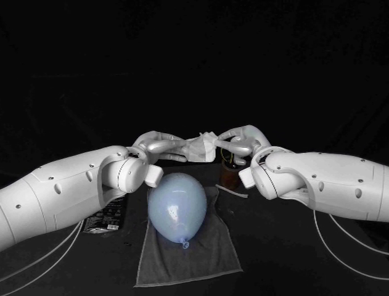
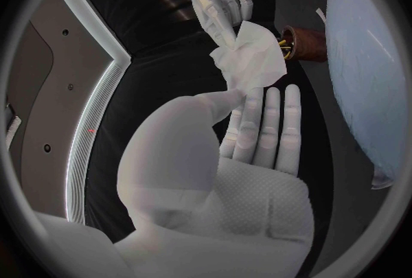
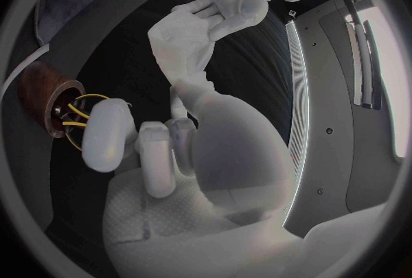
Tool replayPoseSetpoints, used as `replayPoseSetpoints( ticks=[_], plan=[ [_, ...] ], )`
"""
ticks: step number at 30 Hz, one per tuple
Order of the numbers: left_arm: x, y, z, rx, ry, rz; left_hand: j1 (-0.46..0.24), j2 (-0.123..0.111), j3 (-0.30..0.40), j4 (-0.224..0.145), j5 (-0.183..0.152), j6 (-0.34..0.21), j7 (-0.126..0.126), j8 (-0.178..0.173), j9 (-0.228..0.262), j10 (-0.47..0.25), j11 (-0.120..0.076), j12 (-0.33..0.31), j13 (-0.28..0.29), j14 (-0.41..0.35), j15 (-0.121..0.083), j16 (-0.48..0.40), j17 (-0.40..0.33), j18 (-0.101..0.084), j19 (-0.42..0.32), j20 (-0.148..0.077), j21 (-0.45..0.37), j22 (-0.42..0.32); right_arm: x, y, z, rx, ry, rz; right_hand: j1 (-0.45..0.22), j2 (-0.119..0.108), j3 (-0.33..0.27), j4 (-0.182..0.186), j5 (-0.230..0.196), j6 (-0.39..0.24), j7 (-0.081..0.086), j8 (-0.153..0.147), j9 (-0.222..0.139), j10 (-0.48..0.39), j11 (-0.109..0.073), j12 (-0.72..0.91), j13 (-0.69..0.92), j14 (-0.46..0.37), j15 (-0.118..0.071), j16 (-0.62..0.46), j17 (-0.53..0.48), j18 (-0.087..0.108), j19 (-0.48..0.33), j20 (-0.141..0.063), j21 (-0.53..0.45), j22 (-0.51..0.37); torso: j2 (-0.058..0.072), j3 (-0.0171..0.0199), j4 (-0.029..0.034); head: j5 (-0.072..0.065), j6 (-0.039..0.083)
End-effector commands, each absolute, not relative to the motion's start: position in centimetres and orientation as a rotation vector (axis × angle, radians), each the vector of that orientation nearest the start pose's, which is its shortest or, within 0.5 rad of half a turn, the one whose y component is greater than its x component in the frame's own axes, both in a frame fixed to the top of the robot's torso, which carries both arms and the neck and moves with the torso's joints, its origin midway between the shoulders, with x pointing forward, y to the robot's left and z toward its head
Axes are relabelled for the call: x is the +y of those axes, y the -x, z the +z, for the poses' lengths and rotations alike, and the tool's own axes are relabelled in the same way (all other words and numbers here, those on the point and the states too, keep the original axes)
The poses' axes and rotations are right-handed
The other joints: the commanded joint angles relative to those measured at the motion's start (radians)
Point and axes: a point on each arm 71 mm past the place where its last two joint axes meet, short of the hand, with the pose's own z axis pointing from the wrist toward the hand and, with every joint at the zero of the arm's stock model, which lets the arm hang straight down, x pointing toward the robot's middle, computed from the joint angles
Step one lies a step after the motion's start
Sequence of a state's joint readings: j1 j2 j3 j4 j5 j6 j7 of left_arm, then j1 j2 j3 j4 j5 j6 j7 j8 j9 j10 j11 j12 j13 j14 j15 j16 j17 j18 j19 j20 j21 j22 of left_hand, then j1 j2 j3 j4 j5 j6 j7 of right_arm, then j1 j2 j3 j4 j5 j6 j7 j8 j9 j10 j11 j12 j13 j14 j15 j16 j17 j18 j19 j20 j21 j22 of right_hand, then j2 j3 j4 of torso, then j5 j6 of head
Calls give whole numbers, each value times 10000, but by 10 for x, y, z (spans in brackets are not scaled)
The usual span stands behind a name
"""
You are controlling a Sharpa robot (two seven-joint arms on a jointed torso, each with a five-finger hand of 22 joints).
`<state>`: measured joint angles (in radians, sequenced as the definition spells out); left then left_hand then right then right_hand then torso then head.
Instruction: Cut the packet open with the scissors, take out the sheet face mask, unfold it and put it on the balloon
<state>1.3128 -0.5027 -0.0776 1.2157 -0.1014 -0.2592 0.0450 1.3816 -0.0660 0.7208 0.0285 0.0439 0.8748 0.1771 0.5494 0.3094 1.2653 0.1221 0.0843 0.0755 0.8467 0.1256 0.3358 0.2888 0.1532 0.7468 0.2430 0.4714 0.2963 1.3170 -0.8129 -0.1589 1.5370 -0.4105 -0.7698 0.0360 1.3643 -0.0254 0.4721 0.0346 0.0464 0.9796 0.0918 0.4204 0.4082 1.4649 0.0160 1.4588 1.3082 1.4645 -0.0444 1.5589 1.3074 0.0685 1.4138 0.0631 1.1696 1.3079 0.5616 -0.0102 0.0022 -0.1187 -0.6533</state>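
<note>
Left robot hand [image 1: 161,148] and right robot hand [image 1: 236,143] each grasp one end of the sheet face mask [image 1: 200,148], near the balloon [image 1: 176,206] lying on a grey towel [image 1: 190,262].

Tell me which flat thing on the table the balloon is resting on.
The grey cloth; the balloon lies on it. The black packet lies off to its side.

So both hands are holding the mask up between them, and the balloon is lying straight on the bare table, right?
Not quite: the balloon lies on a grey towel, not the bare table, as the head view shows. The left hand and right hand do hold the mask between them.
</note>
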Motion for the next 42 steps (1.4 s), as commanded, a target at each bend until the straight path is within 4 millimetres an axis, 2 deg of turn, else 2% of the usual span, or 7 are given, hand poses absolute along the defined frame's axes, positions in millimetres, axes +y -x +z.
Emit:
replayPoseSetpoints(
  ticks=[1, 18, 35, 42],
  plan=[
    [114, -548, -167, 17479, 10370, -13990, 26, 102, 56, 3, 34, -62, 13, 59, 2576, -54, 27, 35, 9, -77, 26, 66, -14, -104, -59, 5, 26, 8, -217, -497, -168, 14108, -9479, 9616, 27, -8, 67, -19, 23, 57, -35, 72, 10, 270, -43, 13, 1644, 1014, -82, 51, 2415, 143, -1, -85, 9, 692, 1, -3, 8, -2, 12],
    [116, -549, -170, 17597, 11041, -13935, 4, 109, 87, -7, 36, -79, 22, 87, 2612, -57, 29, 53, 14, -79, 26, 80, -17, -105, -89, 6, 59, 36, -218, -493, -170, 14374, -10030, 10275, 21, 11, 107, -38, 23, 49, -32, 99, 19, 283, -43, 31, 1662, 1015, -83, 53, 2422, 141, 3, -88, 17, 699, -1, -16, 8, -9, 52],
    [114, -548, -171, 17979, 11248, -14110, -181, 41, 138, 34, 34, -268, 58, 94, 2686, -177, 71, 72, 19, -175, 65, 91, -43, -134, -244, 50, 126, 108, -216, -490, -171, 14667, -10182, 10841, 15, 24, 144, -56, 24, 38, -30, 122, 26, 293, -41, 47, 1677, 1014, -83, 51, 2415, 144, -5, -89, -3, 693, 3, -8, 11, -35, 81],
    [112, -548, -172, 18230, 11038, -14076, -283, -120, -123, 64, 34, -649, 240, -135, 2546, -712, 252, -93, -40, -454, 182, 44, -84, -158, -461, 167, -22, 35, -212, -489, -169, 14685, -10049, 11172, 16, 29, 188, -93, 24, 30, -29, 154, 36, 325, -41, 92, 1719, 1017, -83, 56, 2431, 139, 3, -90, 18, 707, 7, -4, 10, -28, 90]
  ],
)
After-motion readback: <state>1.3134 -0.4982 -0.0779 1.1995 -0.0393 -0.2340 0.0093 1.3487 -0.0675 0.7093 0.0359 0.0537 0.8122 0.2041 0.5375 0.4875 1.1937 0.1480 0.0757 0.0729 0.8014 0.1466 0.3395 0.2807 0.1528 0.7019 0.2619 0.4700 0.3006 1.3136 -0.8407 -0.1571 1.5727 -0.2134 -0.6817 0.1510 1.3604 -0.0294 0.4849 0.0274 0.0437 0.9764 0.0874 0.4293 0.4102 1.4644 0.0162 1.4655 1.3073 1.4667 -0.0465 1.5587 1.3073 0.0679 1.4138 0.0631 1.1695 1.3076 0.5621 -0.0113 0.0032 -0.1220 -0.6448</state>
